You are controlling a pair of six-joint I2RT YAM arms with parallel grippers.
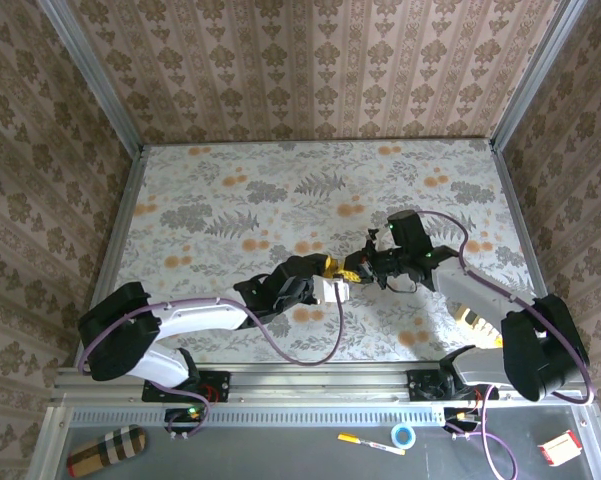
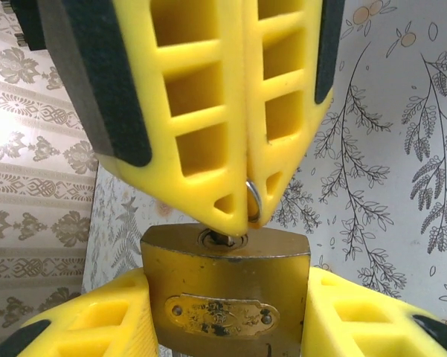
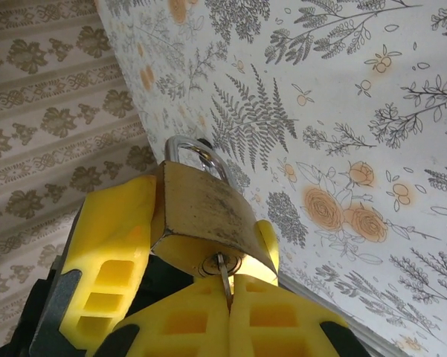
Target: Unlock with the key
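While held above the worktop [image 1: 230, 200] centre, brass padlock [image 2: 224, 297] sits pinched between left gripper [image 1: 332, 268] jaws; right gripper [image 3: 229, 316] jaws pressed together on key [image 3: 222, 269] seated in its keyhole [image 2: 222, 239].

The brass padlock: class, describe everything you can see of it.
The tarnished brass padlock has a silver steel shackle, seemingly closed, and a riveted oval plate. The left claw clamps its sides above the floral table; the right claw, shut, holds the metal key in its keyway.
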